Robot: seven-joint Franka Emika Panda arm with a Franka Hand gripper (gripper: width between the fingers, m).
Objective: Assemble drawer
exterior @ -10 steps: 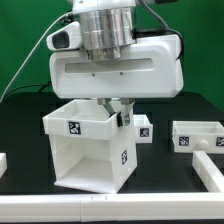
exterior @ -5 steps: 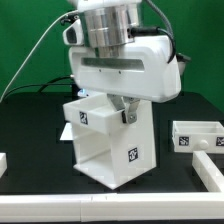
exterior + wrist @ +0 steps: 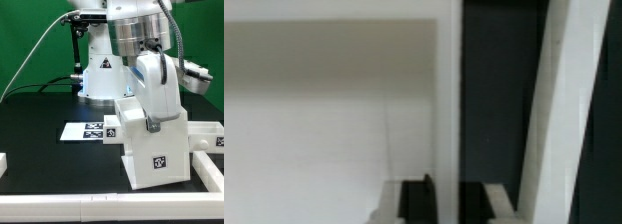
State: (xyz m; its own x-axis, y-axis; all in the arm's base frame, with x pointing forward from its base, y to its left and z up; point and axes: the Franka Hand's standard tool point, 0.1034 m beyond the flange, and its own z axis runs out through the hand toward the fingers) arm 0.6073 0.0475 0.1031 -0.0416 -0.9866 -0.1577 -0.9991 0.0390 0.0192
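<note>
1. Exterior view: the claw [image 3: 151, 122] is pinched narrow on the upper edge of a white box [image 3: 156, 160], gripping it by 1 thin wall.
2. The box sits directly below the claw and leans a little instead of standing square.
3. 1 black-and-white tag shows on the box face toward the camera. A 2nd tag shows on a small white drawer behind the box, toward the exterior view's left.
4. It is not clear whether the box's lower edge touches the black table [image 3: 40, 150].
5. The marker board [image 3: 86, 130] lies flat on the table, off to the exterior view's left of the claw. Its near end is hidden behind the small white drawer.
6. A white part with raised sides [image 3: 205, 135] lies to the exterior view's right of the claw, behind the box.
7. A low white rail [image 3: 212, 172] lies on that same side, nearer the camera.
8. Wrist view: the claw's [image 3: 455, 202] 2 dark fingers [image 3: 416, 200] close on a thin white wall. The box's broad pale face [image 3: 331, 130] lies on one side of it, and a dark band lies on the other.
</note>
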